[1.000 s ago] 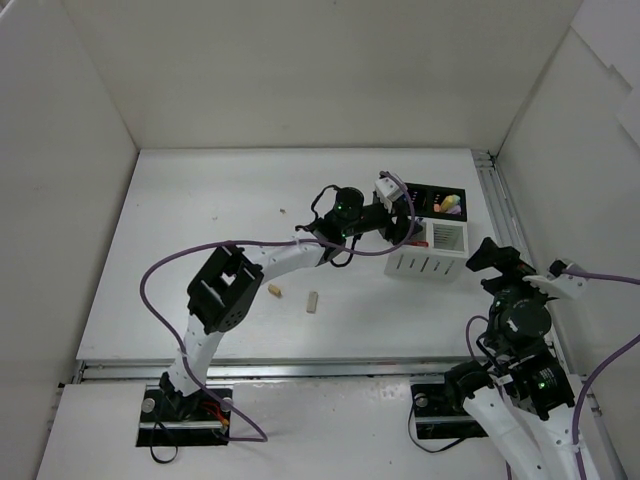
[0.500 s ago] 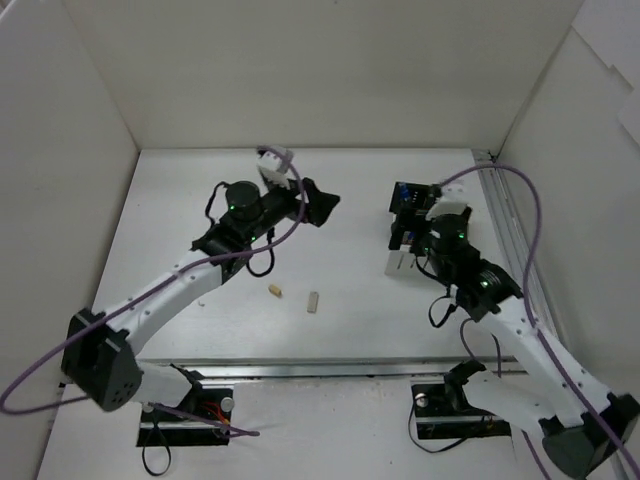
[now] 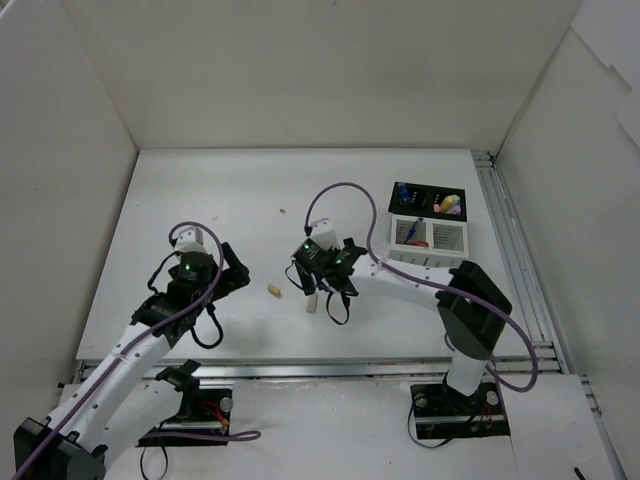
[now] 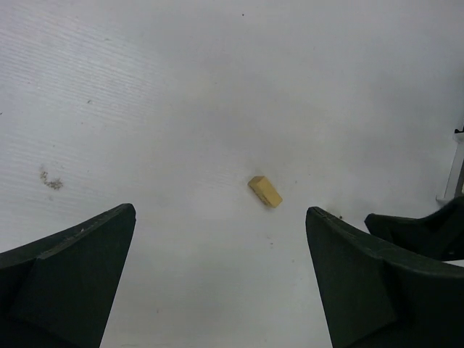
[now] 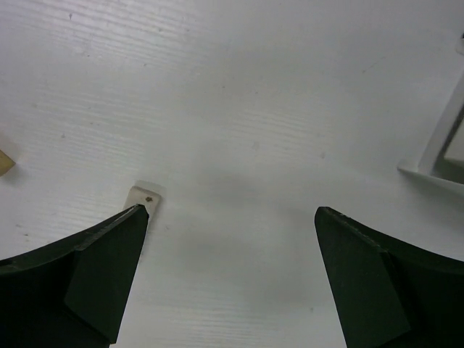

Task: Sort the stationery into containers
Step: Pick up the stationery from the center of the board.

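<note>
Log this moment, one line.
left claw: open, facing tan eraser | right claw: open, pale eraser by its finger | both erasers loose on table | containers: markers inside

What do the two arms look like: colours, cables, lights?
Both the left arm and right arm have white link shells with black joints and black base plates. A purple cable loops along each. The wrists show green lights. The jaws are black, wedge-shaped, with a white camera block beside them.

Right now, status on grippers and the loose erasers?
Left gripper open, empty, facing tan eraser. Right gripper open, empty, pale eraser at one fingertip. Both erasers on table, outside containers. No obstruction seen.
</note>
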Robot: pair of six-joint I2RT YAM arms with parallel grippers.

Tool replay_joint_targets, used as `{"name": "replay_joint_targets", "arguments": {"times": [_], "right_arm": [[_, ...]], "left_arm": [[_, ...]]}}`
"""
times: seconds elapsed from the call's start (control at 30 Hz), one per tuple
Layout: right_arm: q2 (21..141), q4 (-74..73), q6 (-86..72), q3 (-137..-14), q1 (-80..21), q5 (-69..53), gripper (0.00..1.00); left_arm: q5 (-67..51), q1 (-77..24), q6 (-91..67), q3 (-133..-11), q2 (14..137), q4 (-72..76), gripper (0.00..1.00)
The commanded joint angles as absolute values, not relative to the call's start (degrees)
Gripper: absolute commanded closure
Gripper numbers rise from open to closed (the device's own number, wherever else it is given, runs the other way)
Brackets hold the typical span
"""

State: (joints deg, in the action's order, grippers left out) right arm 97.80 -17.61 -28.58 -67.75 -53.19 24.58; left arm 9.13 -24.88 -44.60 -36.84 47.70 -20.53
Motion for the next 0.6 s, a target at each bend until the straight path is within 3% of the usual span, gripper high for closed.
{"name": "replay_joint_targets", "arguments": {"times": [0.0,0.17,0.3,0.4,0.53,0.57], "right_arm": [[101.66,-18.9,-32.26,-73.73,-56.23,25.5,0.02],[108.27,-18.72,-32.43,-75.06,-57.31,15.22,0.04],[109.95,-18.72,-32.43,-73.92,-57.31,12.22,0.16],[109.95,-18.63,-32.78,-72.69,-56.96,9.85,0.4],[108.02,-17.84,-32.78,-70.58,-56.6,7.74,0.91],[106.63,-17.75,-32.7,-69.79,-56.69,8.34,0.96]], "left_arm": [[11.34,-24.17,-48.51,-37.62,44.74,-23.46,0.0],[12.83,-23.64,-49.04,-36.39,42.19,-26.01,0.0],[13.01,-23.64,-48.6,-35.77,41.05,-25.93,0.0],[13.71,-23.64,-48.78,-35.42,40.52,-26.02,0.0],[14.06,-23.64,-49.04,-35.16,40.34,-24.88,0.0],[14.06,-23.64,-49.13,-35.16,40.6,-24.61,0.0]]}}
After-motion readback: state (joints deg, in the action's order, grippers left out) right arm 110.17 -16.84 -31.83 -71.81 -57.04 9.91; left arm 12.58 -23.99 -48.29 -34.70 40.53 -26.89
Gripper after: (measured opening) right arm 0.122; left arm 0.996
